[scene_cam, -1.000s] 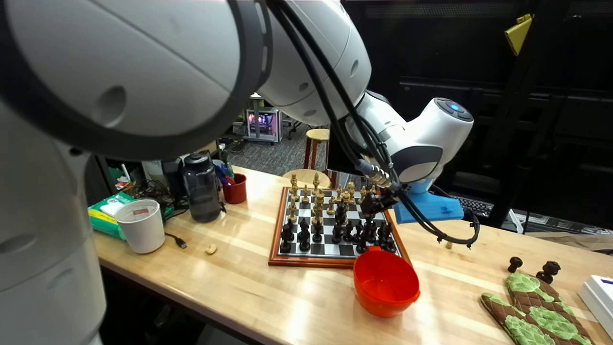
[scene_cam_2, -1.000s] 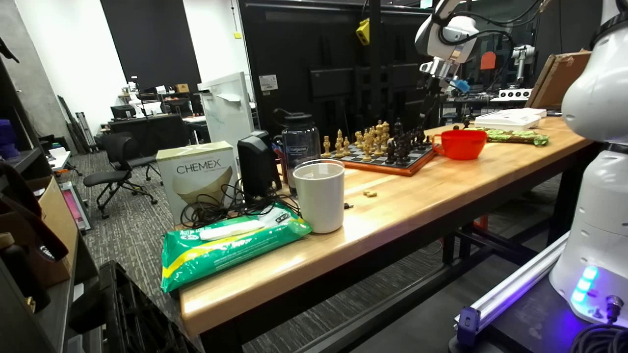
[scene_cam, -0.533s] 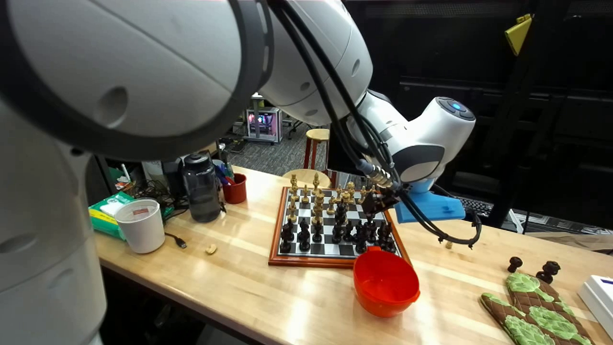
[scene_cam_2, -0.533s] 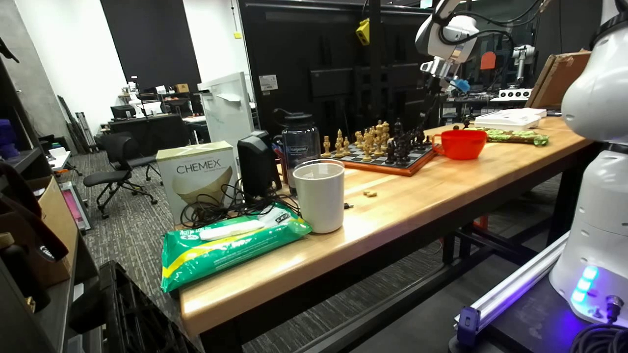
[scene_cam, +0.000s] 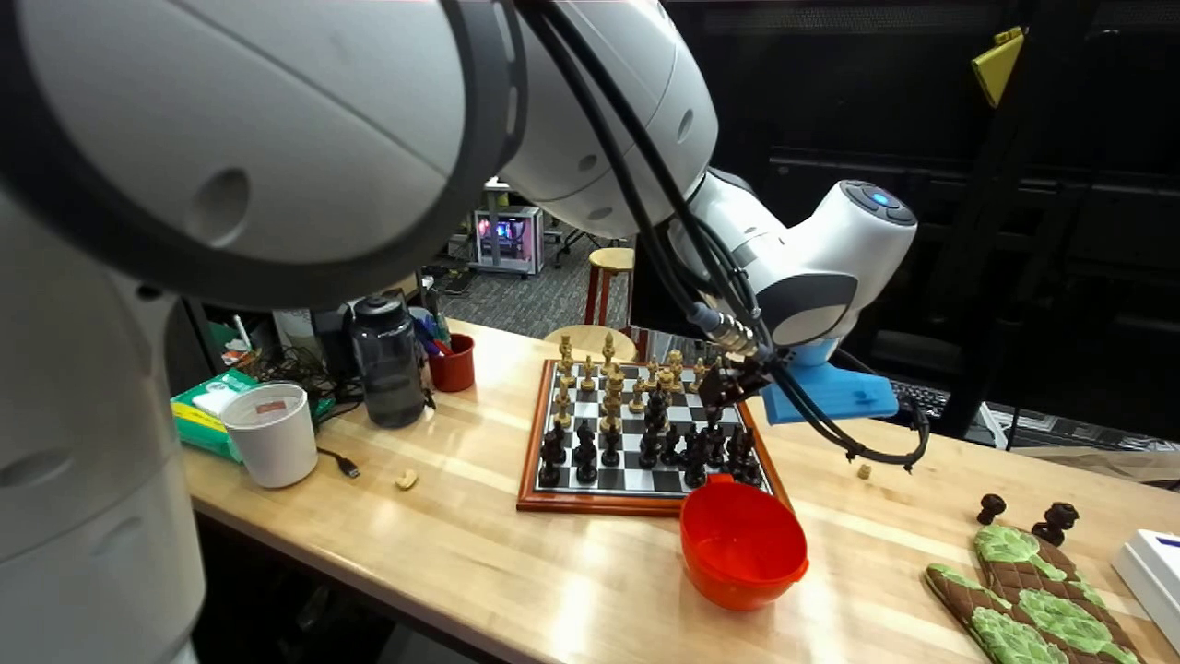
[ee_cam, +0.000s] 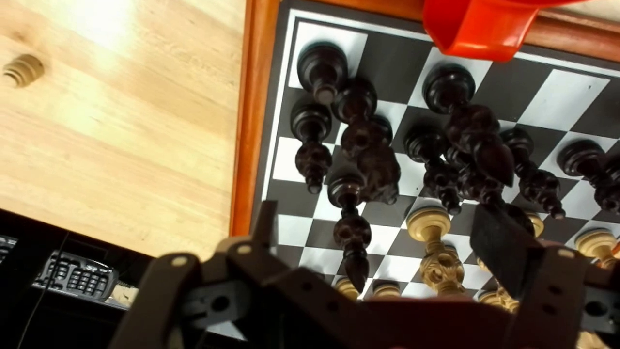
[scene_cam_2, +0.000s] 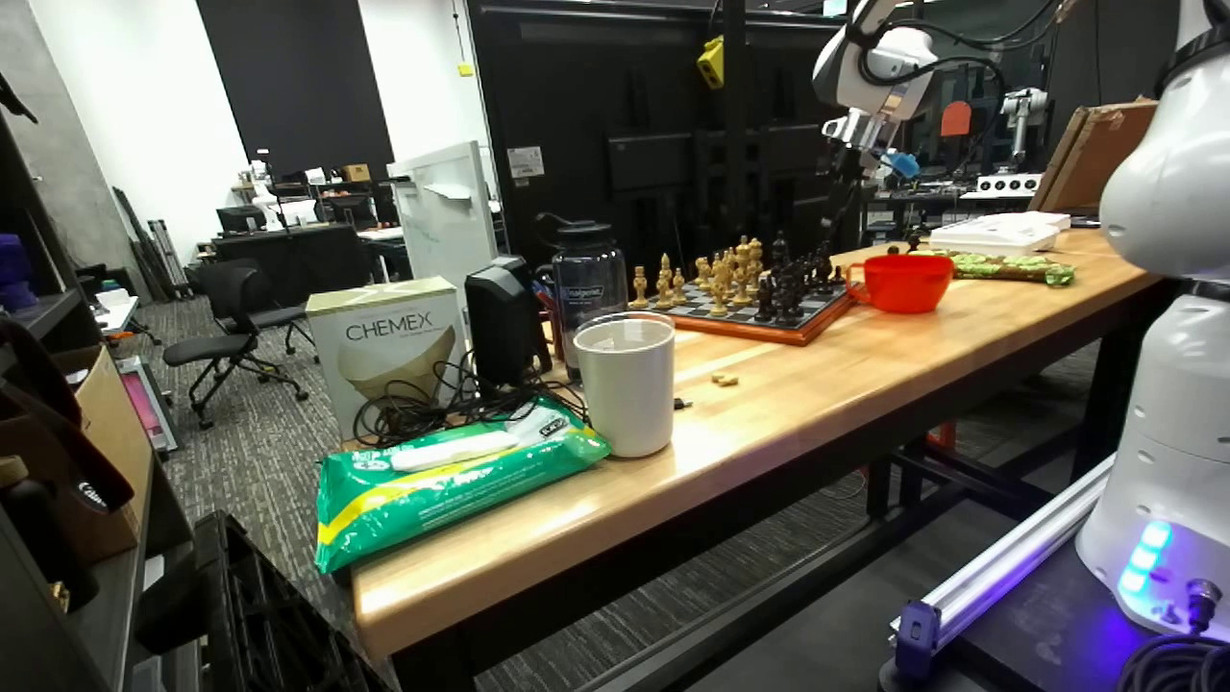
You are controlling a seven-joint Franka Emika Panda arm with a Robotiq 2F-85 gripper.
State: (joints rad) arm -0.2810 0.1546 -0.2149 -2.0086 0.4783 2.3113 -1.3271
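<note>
My gripper (ee_cam: 375,218) is open in the wrist view, its black fingers wide apart over the chessboard (ee_cam: 242,145). Nothing is held. Between the fingers, below them, stand a dark pointed chess piece (ee_cam: 352,232) and a tan chess piece (ee_cam: 438,257). Whether a finger touches a piece cannot be told. More dark pieces (ee_cam: 361,140) stand ahead of the fingers. In an exterior view the gripper (scene_cam: 725,392) hangs over the board's far right part; it also shows dark in an exterior view (scene_cam_2: 838,207). A red cup (scene_cam: 742,549) stands at the board's corner, its handle (ee_cam: 484,31) over the rim.
A small tan piece (ee_cam: 23,70) lies off the board. Dark pieces (scene_cam: 992,507) and an oven mitt (scene_cam: 1032,599) lie at the right. A white cup (scene_cam: 269,433), a dark bottle (scene_cam: 387,360) and a red pen cup (scene_cam: 452,364) stand at the left. A keyboard (ee_cam: 77,276) is beyond the table.
The hand has risen very slightly and shifted a little to the right in an exterior view. The board, pieces and cup have not visibly moved.
</note>
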